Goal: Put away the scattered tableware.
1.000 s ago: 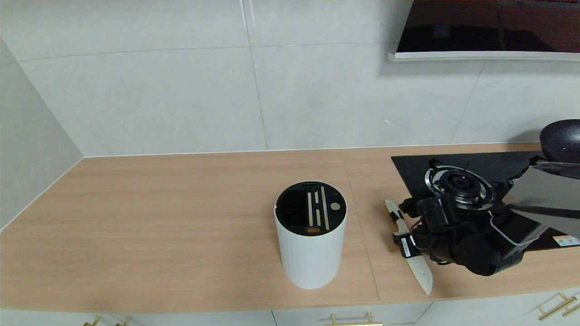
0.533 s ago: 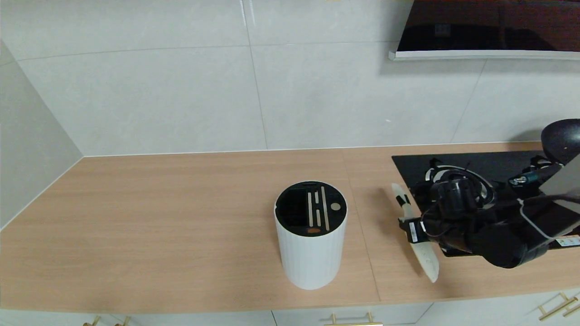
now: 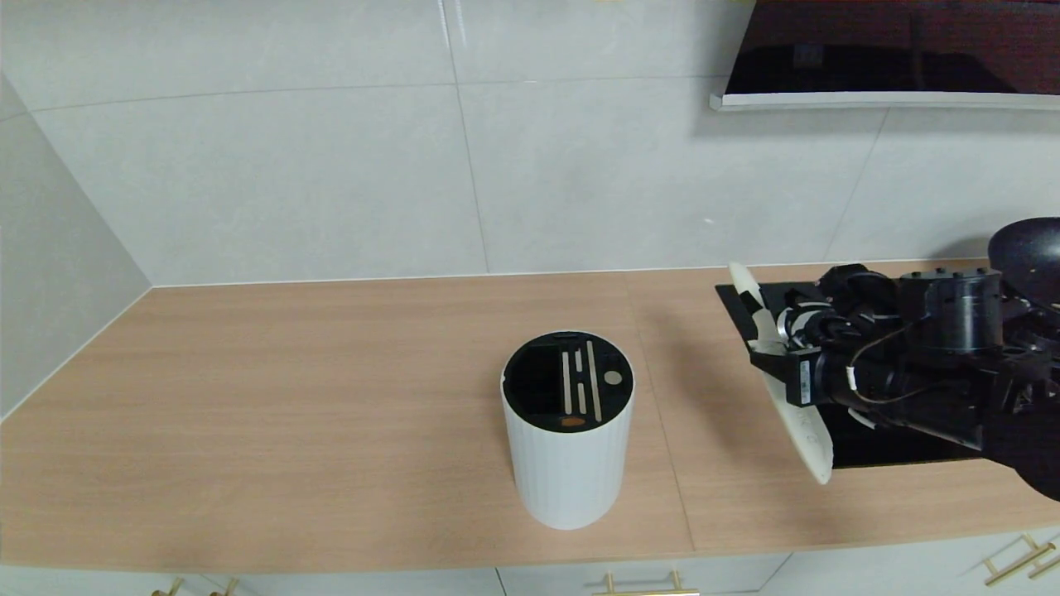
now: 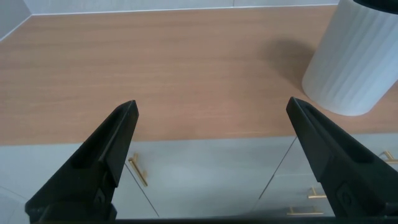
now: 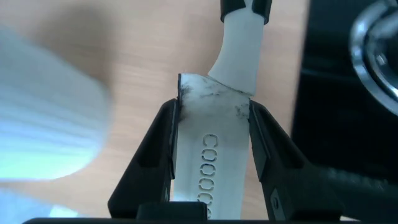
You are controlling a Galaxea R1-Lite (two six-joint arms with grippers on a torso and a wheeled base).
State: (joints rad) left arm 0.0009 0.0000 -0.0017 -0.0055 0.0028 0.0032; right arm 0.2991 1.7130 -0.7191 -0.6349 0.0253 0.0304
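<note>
A white knife point(image 3: 805, 424) with a white handle banded in black hangs tilted in the air over the counter's right part, beside the stove edge. My right gripper point(image 3: 776, 354) is shut on its blade near the handle. In the right wrist view the blade point(image 5: 214, 134) sits clamped between the two black fingers point(image 5: 157, 158). The white ribbed knife holder point(image 3: 568, 451), with slots in its black top, stands upright on the counter to the left of the knife. My left gripper point(image 4: 211, 155) is open and holds nothing, low at the counter's front edge, with the holder point(image 4: 351, 62) beyond it.
A black gas hob point(image 3: 865, 447) with a burner lies at the right, a dark pan point(image 3: 1027, 252) behind it, a range hood point(image 3: 886, 58) above. The wooden counter point(image 3: 290, 397) stretches bare to the left. Tiled wall behind; cabinet handles point(image 3: 646, 586) below the front edge.
The right gripper has lifted the knife off the counter, raising it almost straight up. The holder has not moved.
</note>
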